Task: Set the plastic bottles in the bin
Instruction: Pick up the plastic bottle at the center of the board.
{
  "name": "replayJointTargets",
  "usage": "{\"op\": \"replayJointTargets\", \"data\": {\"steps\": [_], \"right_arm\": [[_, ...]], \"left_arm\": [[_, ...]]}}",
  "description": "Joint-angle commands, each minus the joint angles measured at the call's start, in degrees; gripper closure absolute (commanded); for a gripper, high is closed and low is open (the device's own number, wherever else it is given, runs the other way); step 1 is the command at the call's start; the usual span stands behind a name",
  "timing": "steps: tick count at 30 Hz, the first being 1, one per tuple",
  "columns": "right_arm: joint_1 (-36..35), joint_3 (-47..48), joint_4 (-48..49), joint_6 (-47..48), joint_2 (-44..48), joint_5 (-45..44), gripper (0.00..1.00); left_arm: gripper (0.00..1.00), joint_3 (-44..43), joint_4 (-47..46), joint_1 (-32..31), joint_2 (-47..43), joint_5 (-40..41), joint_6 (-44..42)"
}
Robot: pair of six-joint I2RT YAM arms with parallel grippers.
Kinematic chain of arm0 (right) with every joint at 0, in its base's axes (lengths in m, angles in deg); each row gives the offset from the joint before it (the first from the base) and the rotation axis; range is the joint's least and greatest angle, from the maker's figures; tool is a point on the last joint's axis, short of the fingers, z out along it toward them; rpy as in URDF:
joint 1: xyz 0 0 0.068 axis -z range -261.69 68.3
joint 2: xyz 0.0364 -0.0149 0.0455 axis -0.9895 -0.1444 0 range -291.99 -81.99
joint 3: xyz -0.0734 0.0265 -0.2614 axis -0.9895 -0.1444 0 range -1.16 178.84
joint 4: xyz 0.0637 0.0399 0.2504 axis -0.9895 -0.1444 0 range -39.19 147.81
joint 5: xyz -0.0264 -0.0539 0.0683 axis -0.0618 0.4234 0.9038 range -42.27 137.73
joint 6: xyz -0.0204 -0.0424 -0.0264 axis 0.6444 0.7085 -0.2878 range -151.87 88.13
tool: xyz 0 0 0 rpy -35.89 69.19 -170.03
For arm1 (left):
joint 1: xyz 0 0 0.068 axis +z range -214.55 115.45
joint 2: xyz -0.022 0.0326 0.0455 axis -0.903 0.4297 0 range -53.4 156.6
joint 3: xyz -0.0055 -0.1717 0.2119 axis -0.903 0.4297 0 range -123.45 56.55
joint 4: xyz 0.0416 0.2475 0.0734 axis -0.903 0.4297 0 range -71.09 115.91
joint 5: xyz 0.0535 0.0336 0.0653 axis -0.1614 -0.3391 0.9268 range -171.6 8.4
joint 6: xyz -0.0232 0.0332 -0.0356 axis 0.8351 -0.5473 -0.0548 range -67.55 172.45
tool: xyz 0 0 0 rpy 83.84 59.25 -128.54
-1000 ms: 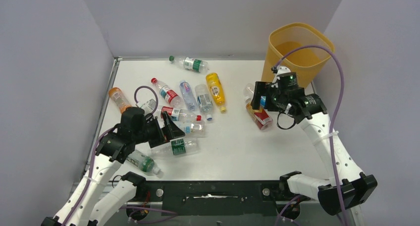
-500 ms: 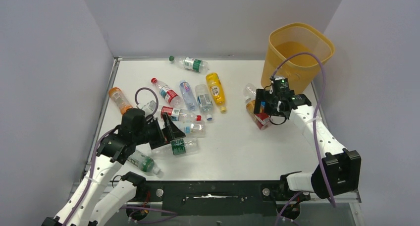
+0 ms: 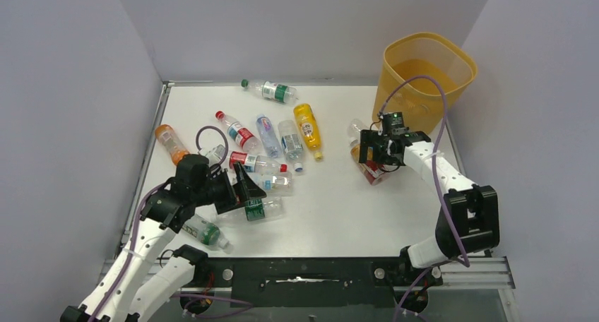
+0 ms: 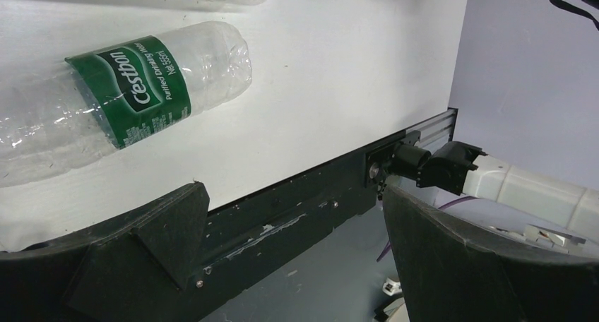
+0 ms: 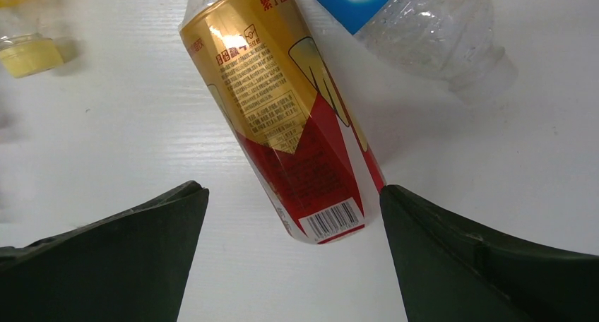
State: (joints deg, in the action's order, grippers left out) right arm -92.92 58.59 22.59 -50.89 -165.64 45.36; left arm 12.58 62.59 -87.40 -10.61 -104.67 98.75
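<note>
Red-gold bottle (image 5: pixel 297 124), base pointing lower right, is being framed by the released right gripper (image 5: pixel 293 191). Thirteen bottles (image 3: pixel 309 128) and one bin (image 3: pixel 426 37) are being shown; the left gripper (image 4: pixel 295 190) is likewise released.

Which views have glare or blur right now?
Right wrist: a bright glare patch on the gold-and-red bottle near its upper end, with the print otherwise sharp. Left wrist: green-label bottle crisp, label readable, only faint sheen on the clear plastic. Top external: even light, soft shadows, bin evenly lit, no blur.
</note>
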Motion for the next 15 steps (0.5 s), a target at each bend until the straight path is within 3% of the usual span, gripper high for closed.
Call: {"op": "replayJointTargets", "data": {"steps": [1, 15], "right_arm": [[0.3, 0.7, 4.2, 2.2, -2.7, 0.1, 0.01], [-6.1, -1.5, 6.1, 1.2, -8.8, -5.3, 0.03]], "left_arm": [[0.03, -0.7, -2.6, -0.3, 0.1, -1.3, 0.1], [0.03, -4.6, 0.0, -0.4, 1.8, 0.0, -0.8]]}}
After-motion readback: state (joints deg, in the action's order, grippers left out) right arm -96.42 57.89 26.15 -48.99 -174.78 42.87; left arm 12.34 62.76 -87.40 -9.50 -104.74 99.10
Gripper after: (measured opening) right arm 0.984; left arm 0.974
